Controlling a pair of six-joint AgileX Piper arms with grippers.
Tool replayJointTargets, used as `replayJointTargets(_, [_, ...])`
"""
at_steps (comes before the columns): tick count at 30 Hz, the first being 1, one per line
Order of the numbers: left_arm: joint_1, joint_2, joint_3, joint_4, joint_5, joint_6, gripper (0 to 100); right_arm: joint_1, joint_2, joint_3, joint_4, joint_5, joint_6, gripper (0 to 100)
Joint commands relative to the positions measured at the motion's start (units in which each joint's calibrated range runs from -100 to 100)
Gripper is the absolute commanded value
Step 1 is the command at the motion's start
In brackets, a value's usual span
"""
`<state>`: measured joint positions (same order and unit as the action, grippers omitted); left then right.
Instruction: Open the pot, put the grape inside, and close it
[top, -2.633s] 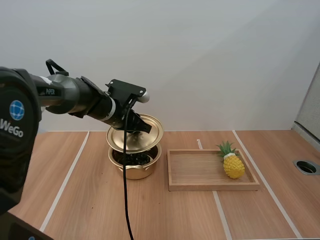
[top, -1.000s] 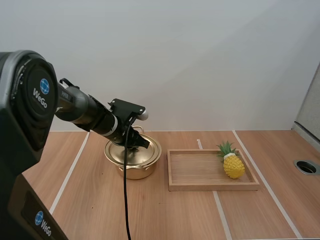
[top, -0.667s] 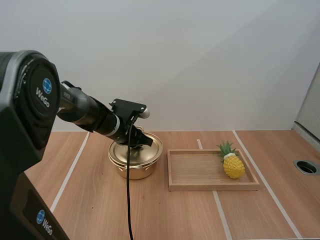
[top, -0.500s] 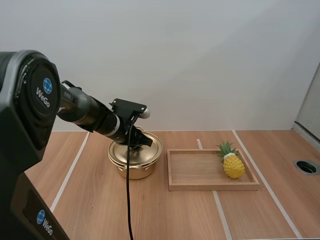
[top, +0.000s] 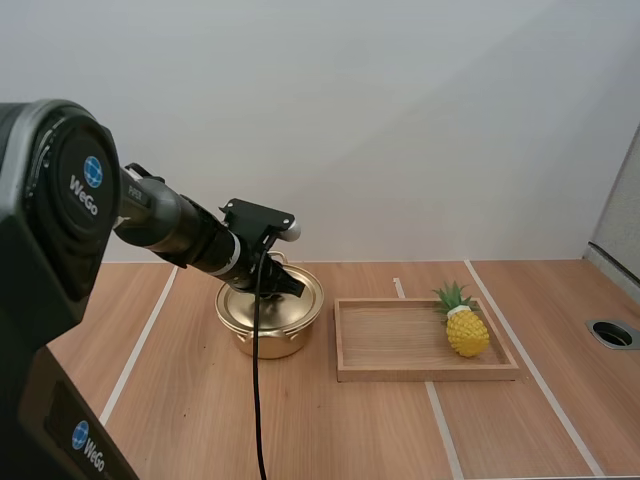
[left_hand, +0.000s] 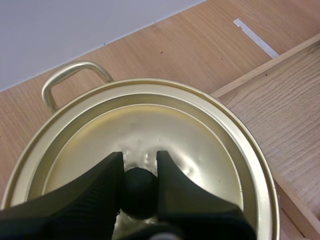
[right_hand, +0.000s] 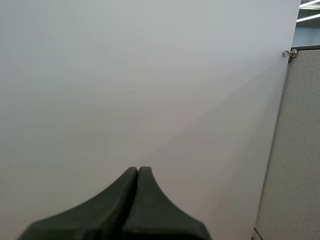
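A gold pot (top: 262, 337) stands left of the tray with its gold lid (top: 285, 301) lying flat on the rim. My left gripper (top: 277, 284) reaches down from the left onto the lid's middle. In the left wrist view its two fingers (left_hand: 170, 185) pinch the black knob (left_hand: 139, 189) on the lid (left_hand: 205, 145), and one pot handle (left_hand: 65, 80) sticks out behind. The lid hides what is inside the pot. My right gripper (right_hand: 138, 171) is shut on nothing, its fingers lying together as a dark wedge facing a plain wall.
A wooden tray (top: 425, 373) lies right of the pot, with a yellow pineapple (top: 467, 331) in its far right corner. The tray's edge (left_hand: 260, 75) runs close beside the pot. White tape lines cross the wooden table.
The lid, held tilted above the open pot with dark contents 2.6 s ago, came down and now covers it. The pot stayed in place. The left gripper stays on the knob.
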<state>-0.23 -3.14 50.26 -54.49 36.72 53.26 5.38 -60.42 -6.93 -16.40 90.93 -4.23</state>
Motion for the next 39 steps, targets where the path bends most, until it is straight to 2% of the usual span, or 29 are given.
replayJointTargets(1, [-0.16, 1.9, 1.6, 2.1, -2.2, -0.1, 0, -0.3, -0.5, -0.4, -0.2, -0.1, 0.1, 0])
replayJointTargets(6, [-0.16, 1.8, 1.6, 2.1, -2.2, -1.2, 0, -0.3, -0.5, -0.4, -0.2, -0.1, 0.1, 0])
replayJointTargets(8, [-0.16, 1.8, 1.6, 2.1, -3.8, -3.3, 8, -0.3, -0.5, -0.4, -0.2, -0.1, 0.1, 0])
replayJointTargets(10, [-0.16, 1.7, 1.6, 2.1, -4.4, -3.9, 26, -0.3, -0.5, -0.4, -0.2, -0.1, 0.1, 0])
replayJointTargets(12, [-0.16, 1.4, 1.6, 2.1, -4.4, -3.9, 56, -0.3, -0.5, -0.4, -0.2, -0.1, 0.1, 0])
replayJointTargets(14, [-0.16, 0.9, 1.6, 2.1, -3.7, -2.6, 95, -0.3, -0.5, -0.4, -0.2, -0.1, 0.1, 0])
replayJointTargets(15, [-0.16, 0.4, 1.4, 2.1, -2.5, -1.8, 100, -0.3, -0.5, -0.4, -0.2, -0.1, 0.1, 0])
replayJointTargets(27, [-0.16, -6.6, -4.3, -1.1, -1.5, -2.1, 100, -0.3, -0.5, -0.4, -0.2, -0.1, 0.1, 0])
replayJointTargets(31, [-0.16, -9.1, -7.0, -1.1, -8.5, -2.1, 100, -0.2, -0.5, -0.4, -0.2, -0.3, 0.1, 0])
replayJointTargets(32, [-0.16, -10.0, -7.7, -1.1, -10.6, -2.3, 94, -0.2, -0.5, -0.4, -0.2, -0.3, 0.1, 0])
replayJointTargets(33, [-0.16, -11.0, -8.6, -1.2, -14.0, -2.9, 76, -0.2, -0.5, -0.4, -0.2, -0.5, 0.1, 0])
replayJointTargets(36, [-0.16, -14.5, -10.7, -4.0, -28.0, -8.1, 0, -0.2, -0.5, -0.4, -0.2, -0.5, 0.1, 0])
replayJointTargets(39, [-0.16, -18.2, -13.7, -6.5, -42.2, -9.2, 0, -0.2, -0.5, -0.4, -0.2, -1.4, 0.1, 0])
